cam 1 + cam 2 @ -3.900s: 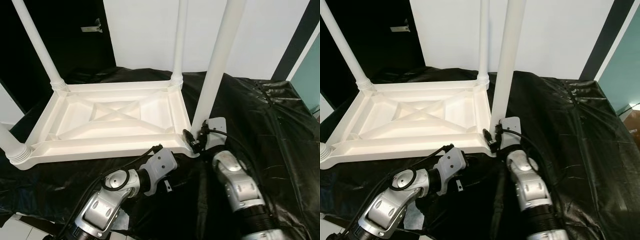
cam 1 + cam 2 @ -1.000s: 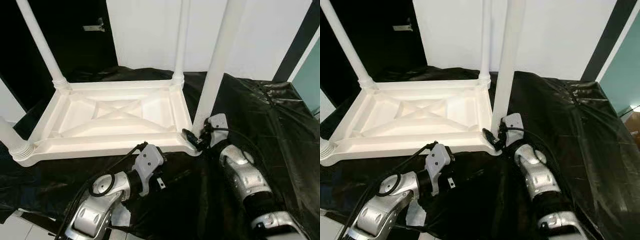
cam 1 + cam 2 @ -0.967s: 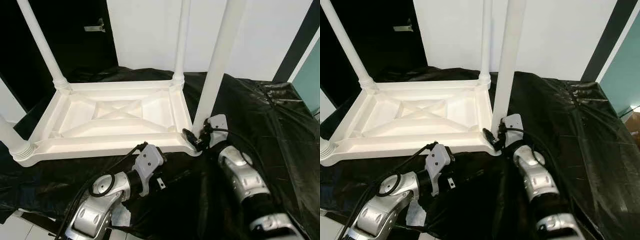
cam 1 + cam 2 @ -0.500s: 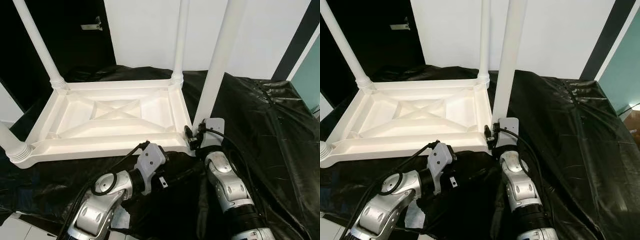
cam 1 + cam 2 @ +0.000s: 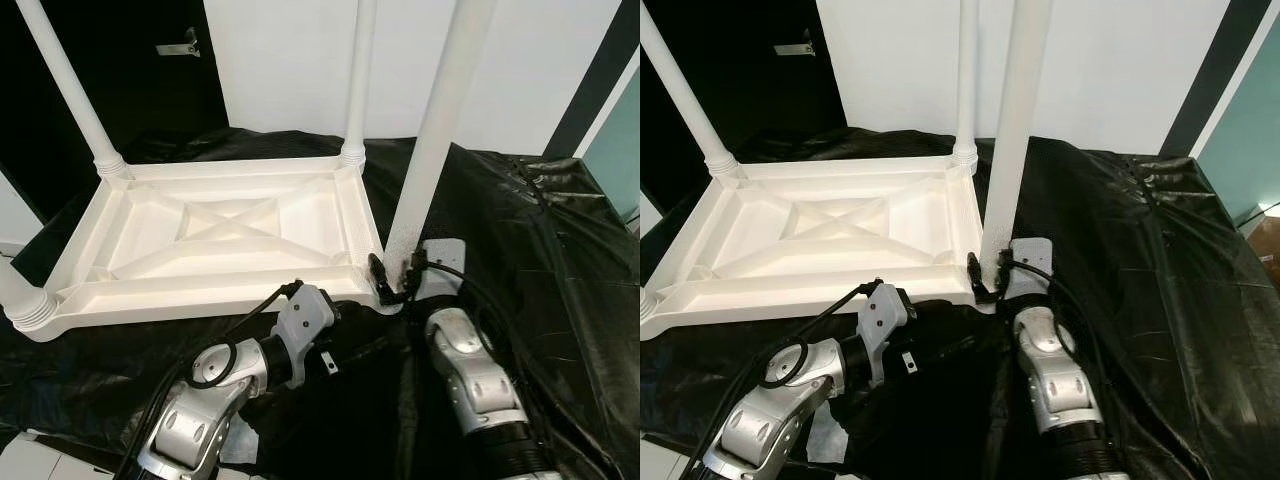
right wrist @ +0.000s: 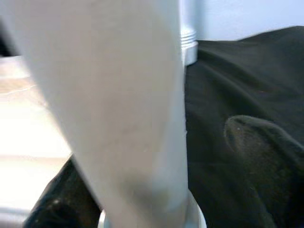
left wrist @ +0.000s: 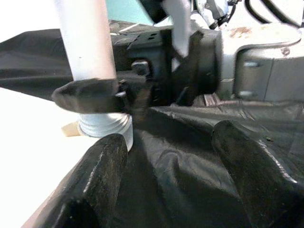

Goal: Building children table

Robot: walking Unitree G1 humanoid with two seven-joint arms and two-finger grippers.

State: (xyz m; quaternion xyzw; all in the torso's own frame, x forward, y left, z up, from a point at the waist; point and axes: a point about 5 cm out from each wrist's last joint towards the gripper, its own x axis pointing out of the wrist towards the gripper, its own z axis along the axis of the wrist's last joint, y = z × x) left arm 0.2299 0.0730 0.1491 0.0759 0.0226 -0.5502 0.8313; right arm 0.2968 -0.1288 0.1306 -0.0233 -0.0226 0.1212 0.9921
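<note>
— What has changed since half a second ago?

— The right gripper has shifted a little along the base of the near leg and still sits against it, right at the near right corner of the upturned white table.

— Has it got hold of the leg?

— Its two black fingers stand one on each side of the leg's lower end, spread about as wide as the leg. Whether they press on it cannot be told.

— And the other arm?

— The left gripper hovers above the black sheet, just before the table's near edge, pointing toward that same corner. Its fingers are parted with nothing between them.

— Where does the table rest?

— Upside down on the sheet, all four legs pointing up.
</note>
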